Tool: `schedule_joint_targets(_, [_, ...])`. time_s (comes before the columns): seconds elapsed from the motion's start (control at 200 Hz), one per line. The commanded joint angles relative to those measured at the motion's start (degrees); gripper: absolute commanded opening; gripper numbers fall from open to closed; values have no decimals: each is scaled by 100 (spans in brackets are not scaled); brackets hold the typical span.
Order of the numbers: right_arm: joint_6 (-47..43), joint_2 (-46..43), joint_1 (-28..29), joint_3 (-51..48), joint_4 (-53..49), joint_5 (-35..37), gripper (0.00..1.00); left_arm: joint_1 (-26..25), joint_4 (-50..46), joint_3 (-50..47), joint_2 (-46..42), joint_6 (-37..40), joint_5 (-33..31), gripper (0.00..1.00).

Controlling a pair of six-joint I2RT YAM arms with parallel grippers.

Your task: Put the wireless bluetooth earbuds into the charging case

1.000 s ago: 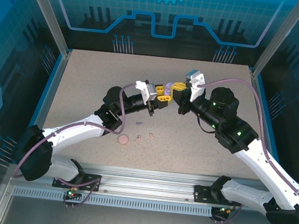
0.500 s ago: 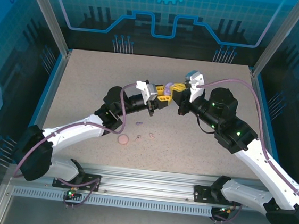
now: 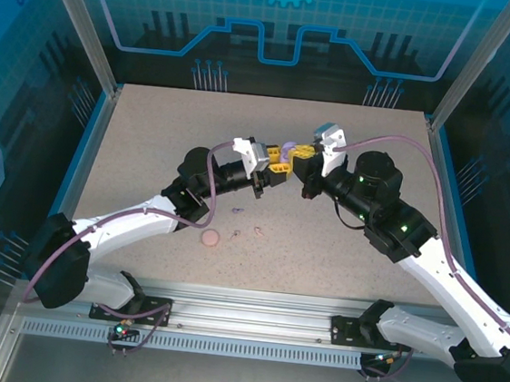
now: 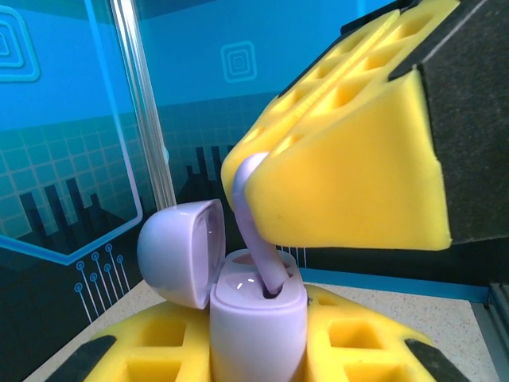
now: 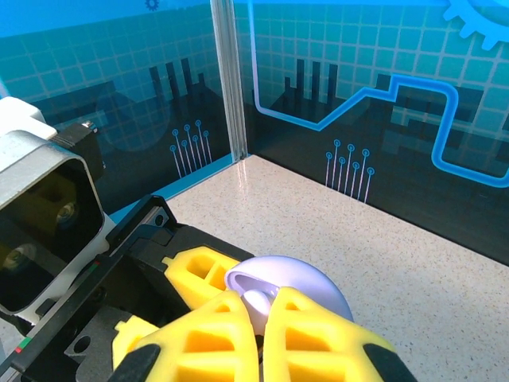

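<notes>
Lavender earbud in right gripper

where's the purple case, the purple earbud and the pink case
purple case [image 4: 256, 334], left wrist view, front of its lower half
purple earbud [image 4: 254, 239], left wrist view, middle of its stem
pink case [image 3: 210, 237], top view, its top face

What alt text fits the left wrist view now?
The right gripper pinches a lavender earbud, its lower end in a socket of the open lavender case. The left gripper grips the case upright, lid swung left.
</notes>
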Motion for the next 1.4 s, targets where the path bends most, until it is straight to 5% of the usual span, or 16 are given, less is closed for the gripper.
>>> schedule_joint_targets(0.0, [60,-49,64,-144,-196,-42,6,-41,367,241,-162,3,-146,0])
schedule_joint_targets(0.74, [-424,214,266,-117,-577,25,9,-39,147,425,-17,-360,-499,0])
schedule_joint_targets(1.396, [573,346,-36,1065,-1001,-240,66,-42,189,330,88,-465,-452,0])
